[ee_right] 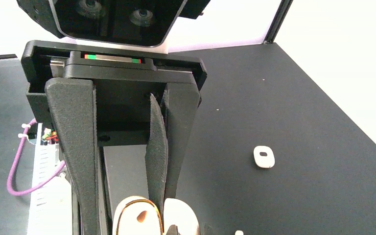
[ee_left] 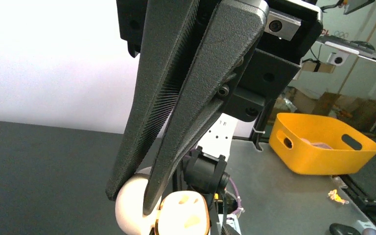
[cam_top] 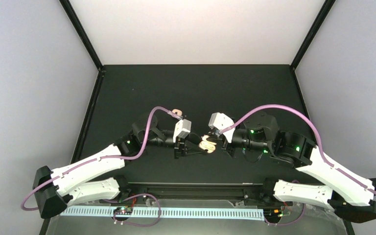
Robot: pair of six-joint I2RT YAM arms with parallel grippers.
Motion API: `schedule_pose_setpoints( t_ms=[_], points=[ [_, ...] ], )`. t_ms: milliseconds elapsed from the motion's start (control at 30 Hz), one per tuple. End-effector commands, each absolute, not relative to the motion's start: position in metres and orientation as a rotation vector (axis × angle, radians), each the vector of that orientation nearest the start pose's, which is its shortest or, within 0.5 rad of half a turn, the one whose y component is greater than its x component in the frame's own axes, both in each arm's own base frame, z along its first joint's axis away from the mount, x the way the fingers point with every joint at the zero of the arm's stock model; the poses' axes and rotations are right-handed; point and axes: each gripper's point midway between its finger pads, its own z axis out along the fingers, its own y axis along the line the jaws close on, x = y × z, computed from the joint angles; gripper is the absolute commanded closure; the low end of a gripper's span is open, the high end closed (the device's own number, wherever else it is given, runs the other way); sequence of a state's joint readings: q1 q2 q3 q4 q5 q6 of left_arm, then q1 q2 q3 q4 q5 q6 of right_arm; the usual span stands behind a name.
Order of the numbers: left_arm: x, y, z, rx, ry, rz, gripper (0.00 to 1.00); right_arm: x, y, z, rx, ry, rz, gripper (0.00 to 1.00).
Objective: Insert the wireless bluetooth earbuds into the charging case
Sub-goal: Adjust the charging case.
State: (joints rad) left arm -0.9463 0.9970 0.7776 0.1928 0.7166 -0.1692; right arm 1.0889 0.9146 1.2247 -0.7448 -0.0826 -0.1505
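At the near edge of the table [cam_top: 196,88] a pale perforated strip [cam_top: 186,212] runs between the two arm bases. From there the left arm [cam_top: 88,165] and the right arm [cam_top: 334,172] reach inward, and they meet just above the middle of the black table.

Between them sits the charging case [cam_top: 206,144], open, with both claws at it. The right claw [ee_right: 122,218] is closed on the case. In its wrist view the gold-rimmed base lies between the two fingers [ee_right: 76,156], and one dark, drop-shaped socket shows in its top. The cream lid [ee_right: 181,218] hangs just beside the base, outside the far finger.

The left claw [ee_left: 131,199] comes in from the other side with its jaws narrow, only a slim gap between them. The fingertips lie against the rounded cream lid, right next to the gold-rimmed base. Whether they pinch the lid or only touch it I cannot tell.

Farther out, beyond the left claw, one earbud [ee_right: 264,157] lies alone on the bare table, apart from the case. It is a small white oval with a dark slot. The other earbuds I cannot make out; a white speck at the bottom edge of the right wrist view is cut off too much to name
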Motion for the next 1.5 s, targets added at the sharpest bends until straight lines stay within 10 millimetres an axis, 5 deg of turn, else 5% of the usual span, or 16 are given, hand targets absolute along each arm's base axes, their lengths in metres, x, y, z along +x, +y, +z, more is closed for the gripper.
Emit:
schedule_pose_setpoints(
  t_ms=[0, 267, 700, 967, 1100, 1467],
  points=[
    [0.098, -0.338, 0.352, 1.210, 1.256, -1.456, 0.68, 0.121, 0.268, 0.376, -1.206, 1.589, 0.716, 0.99],
    [0.098, -0.341, 0.350, 1.199, 1.275, -1.493, 0.54, 0.122, 0.266, 0.380, -1.194, 1.579, 0.704, 0.99],
    [0.108, -0.340, 0.339, 1.128, 1.343, -1.544, 0.53, 0.127, 0.261, 0.381, -1.183, 1.573, 0.656, 0.99],
    [0.113, -0.334, 0.343, 1.073, 1.362, -1.575, 0.16, 0.129, 0.256, 0.384, -1.175, 1.565, 0.627, 0.99],
    [0.111, -0.332, 0.347, 1.072, 1.348, -1.573, 0.05, 0.130, 0.257, 0.384, -1.179, 1.565, 0.618, 0.99],
    [0.115, -0.338, 0.350, 1.085, 1.349, -1.574, 0.32, 0.127, 0.262, 0.384, -1.192, 1.563, 0.655, 0.99]
  ],
)
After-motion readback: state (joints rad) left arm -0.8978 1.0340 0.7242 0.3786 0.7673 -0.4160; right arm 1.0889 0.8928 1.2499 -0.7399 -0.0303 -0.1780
